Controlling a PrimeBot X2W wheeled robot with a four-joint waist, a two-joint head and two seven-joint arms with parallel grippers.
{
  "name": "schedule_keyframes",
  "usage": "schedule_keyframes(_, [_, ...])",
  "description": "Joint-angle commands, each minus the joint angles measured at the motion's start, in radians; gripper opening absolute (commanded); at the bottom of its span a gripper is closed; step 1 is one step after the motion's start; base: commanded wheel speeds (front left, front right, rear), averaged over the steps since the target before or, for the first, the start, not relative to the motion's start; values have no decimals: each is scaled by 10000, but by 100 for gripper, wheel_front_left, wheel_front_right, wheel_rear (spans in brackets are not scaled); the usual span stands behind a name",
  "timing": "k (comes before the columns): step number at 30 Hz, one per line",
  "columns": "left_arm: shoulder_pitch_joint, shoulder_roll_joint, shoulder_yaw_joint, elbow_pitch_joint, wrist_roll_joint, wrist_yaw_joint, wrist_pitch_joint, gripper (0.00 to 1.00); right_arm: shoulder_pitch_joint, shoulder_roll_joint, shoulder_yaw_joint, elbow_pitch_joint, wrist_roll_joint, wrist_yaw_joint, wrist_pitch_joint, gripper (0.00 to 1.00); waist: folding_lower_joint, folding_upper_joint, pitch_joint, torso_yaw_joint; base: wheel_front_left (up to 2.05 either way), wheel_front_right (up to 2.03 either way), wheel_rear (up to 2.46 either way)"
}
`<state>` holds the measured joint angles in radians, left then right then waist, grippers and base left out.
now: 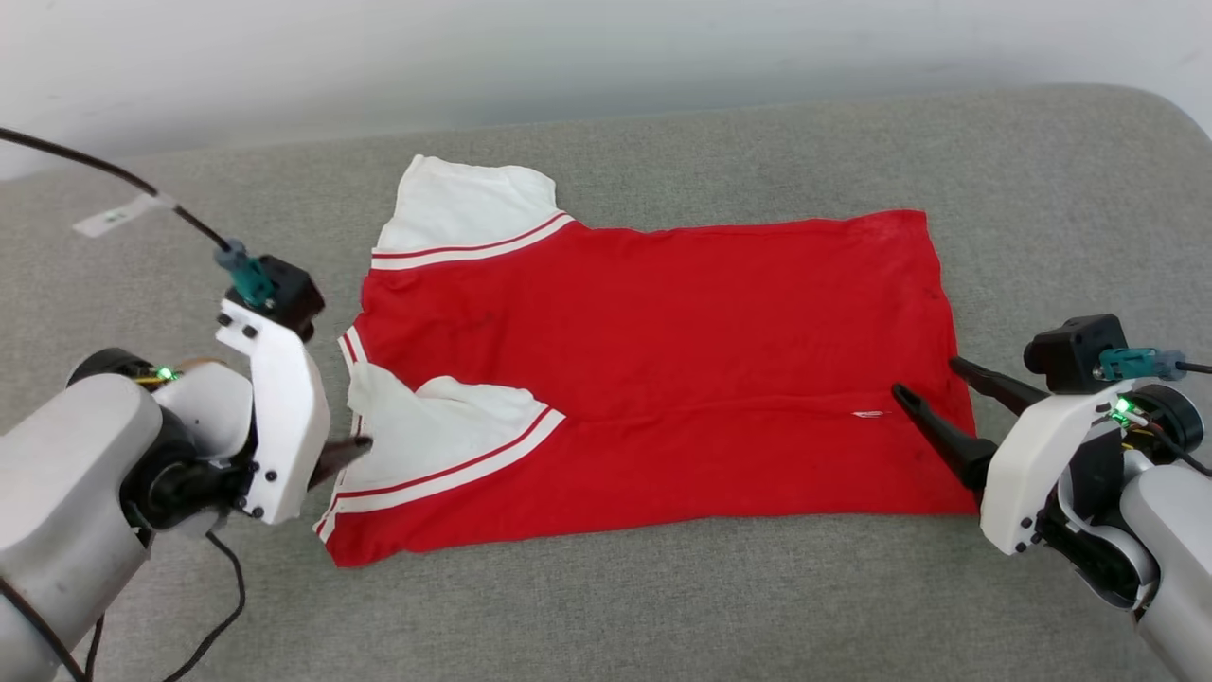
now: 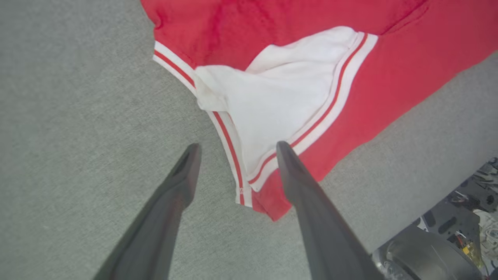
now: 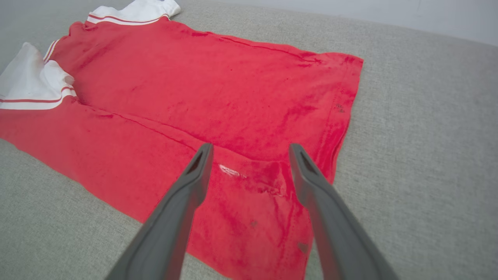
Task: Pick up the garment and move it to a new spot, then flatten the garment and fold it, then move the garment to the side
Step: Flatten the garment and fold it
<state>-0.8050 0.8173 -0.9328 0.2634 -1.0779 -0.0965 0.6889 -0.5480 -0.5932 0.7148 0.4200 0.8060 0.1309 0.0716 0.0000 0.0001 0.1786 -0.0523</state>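
The garment, a red T-shirt with white sleeves and red-white striped trim, lies spread on the grey cushioned surface, collar end to the left. Its near long edge is folded over onto the body, and the near sleeve lies on top. My left gripper is open, its fingers either side of the collar-end corner by that sleeve; in the head view it is mostly hidden behind its white wrist. My right gripper is open over the hem end, fingers apart above the folded red cloth, nothing held.
A pale wall runs behind the grey surface. A black cable with a white tag crosses above the left arm. Bare grey fabric surrounds the shirt on all sides. Part of the robot's base shows in the left wrist view's lower right.
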Motion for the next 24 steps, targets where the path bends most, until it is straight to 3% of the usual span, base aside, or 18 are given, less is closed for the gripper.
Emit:
schedule_keyframes(1, [-109, 70, -139, -11, -47, -19, 352, 100, 26, 79, -39, -93, -95, -4, 69, 100, 0, -1, 71, -87, 0, 0, 0])
schedule_keyframes(6, [37, -50, -542, 239, -271, 77, 1367, 100, -63, 177, -35, -217, -154, -4, 202, 100, 0, -1, 239, -288, 0, 0, 0])
schedule_keyframes(18, [802, -651, -1397, 1675, -233, -25, 1919, 100, -302, 372, 110, -239, -170, -4, 308, 100, 0, -1, 468, -644, 0, 0, 0])
schedule_keyframes(19, [838, -704, -1454, 1761, -222, -62, 1887, 93, -357, 346, 109, -236, -172, -4, 289, 100, 0, -1, 455, -652, 0, 0, 0])
schedule_keyframes(20, [846, -749, -1523, 1834, -163, -93, 1870, 31, -404, 325, 103, -250, -184, -4, 282, 100, 0, -1, 431, -657, 0, 0, 0])
schedule_keyframes(21, [853, -782, -1560, 1910, -178, -117, 1838, 0, -453, 306, 82, -279, -212, -4, 276, 100, 0, -1, 399, -659, 0, 0, 0])
schedule_keyframes(24, [716, -830, -1549, 1929, -175, -215, 1620, 0, -624, 120, 68, -378, -281, -4, 383, 100, 0, -1, 274, -643, 0, 0, 0])
